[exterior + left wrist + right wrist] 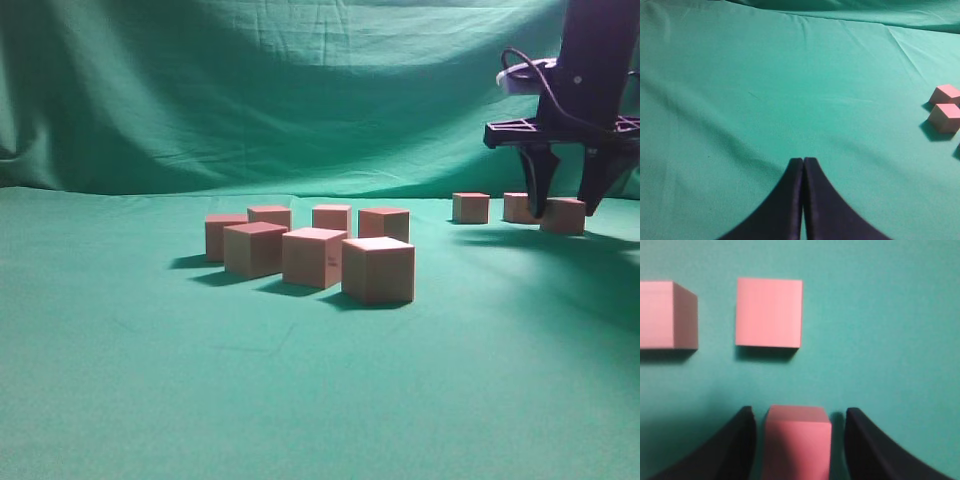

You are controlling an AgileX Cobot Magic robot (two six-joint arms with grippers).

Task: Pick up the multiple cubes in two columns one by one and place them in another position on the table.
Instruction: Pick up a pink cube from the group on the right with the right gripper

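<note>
Exterior view, taken low along the table (200, 400), a broad surface under green cloth that also drapes up as a backdrop (250, 90). Seven cubes (316, 257) stand clustered on the cloth in two uneven rows near the middle. Taking this cluster as the landmark, three more cubes lie well apart from it, farther back and to the right: one alone (471, 207), a second (518, 207) partly hidden behind a dark finger, and a third cube (565, 216) sitting between the fingers of the right gripper (566, 203). That gripper hangs from a dark arm entering at the upper right, fingers pointing down at the cloth.

Right wrist view: the jaws stand apart, one on each side of the third cube (798, 440), with a narrow strip of green visible on both sides, so contact is not shown. Two cubes (769, 313) (667, 315) lie beyond it, side by side and apart.

Left wrist view: the left gripper (803, 165) hovers over bare cloth with its fingers pressed together and nothing between them. Two cubes (945, 117) (945, 93) appear at the right edge, just beside each other.
</note>
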